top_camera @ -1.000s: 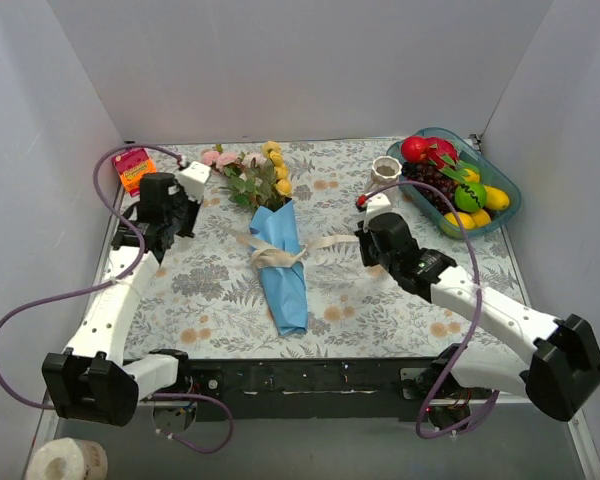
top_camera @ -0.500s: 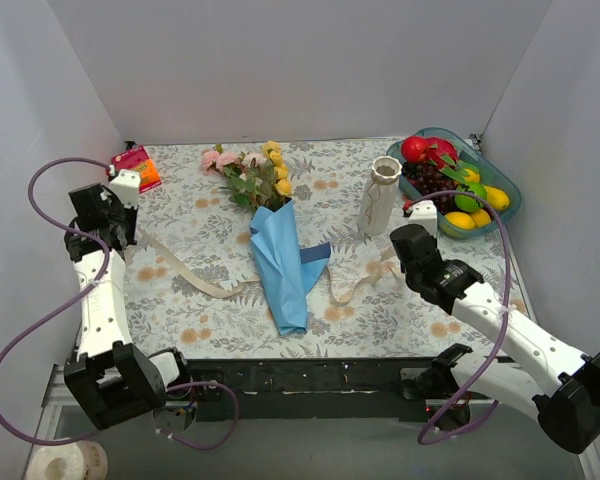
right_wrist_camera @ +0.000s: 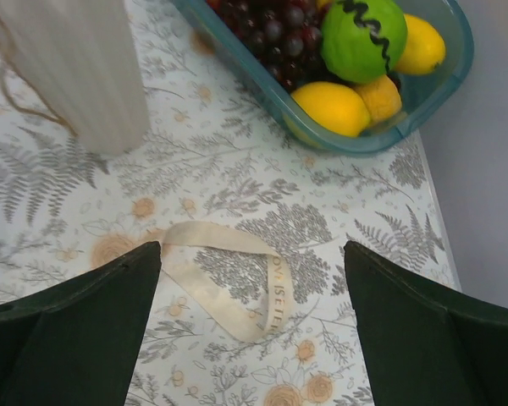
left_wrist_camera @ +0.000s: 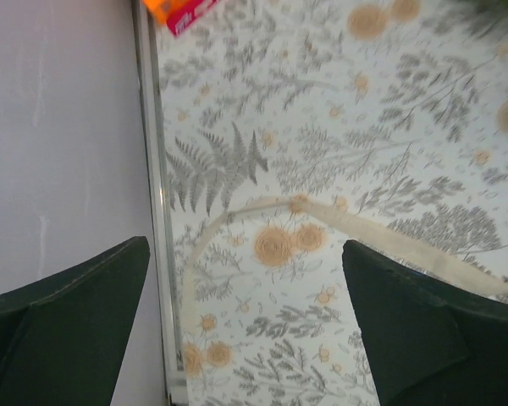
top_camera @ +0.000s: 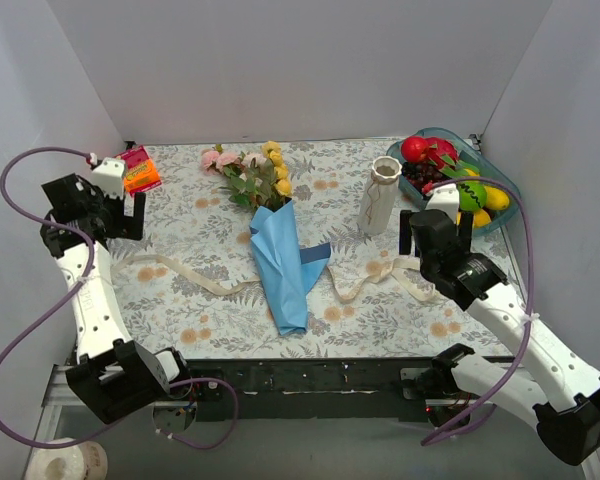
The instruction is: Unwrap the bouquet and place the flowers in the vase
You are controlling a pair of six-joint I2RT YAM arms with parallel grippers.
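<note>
One bouquet point(top_camera: 280, 255), one vase point(top_camera: 379, 201), one fruit basket point(right_wrist_camera: 364, 145), loose ribbon point(left_wrist_camera: 381, 236) in possibly two strips, left gripper point(left_wrist_camera: 245, 254) and right gripper point(right_wrist_camera: 252, 254) both spread wide, empty.

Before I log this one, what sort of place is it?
Probably a lab robot test cell, not a home: plain grey partition walls box in a floral-print tabletop, with two white robot arms mounted along its near edge.

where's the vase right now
In the top view the vase stands upright right of centre, just left of the teal fruit basket and right of the bouquet.
</note>
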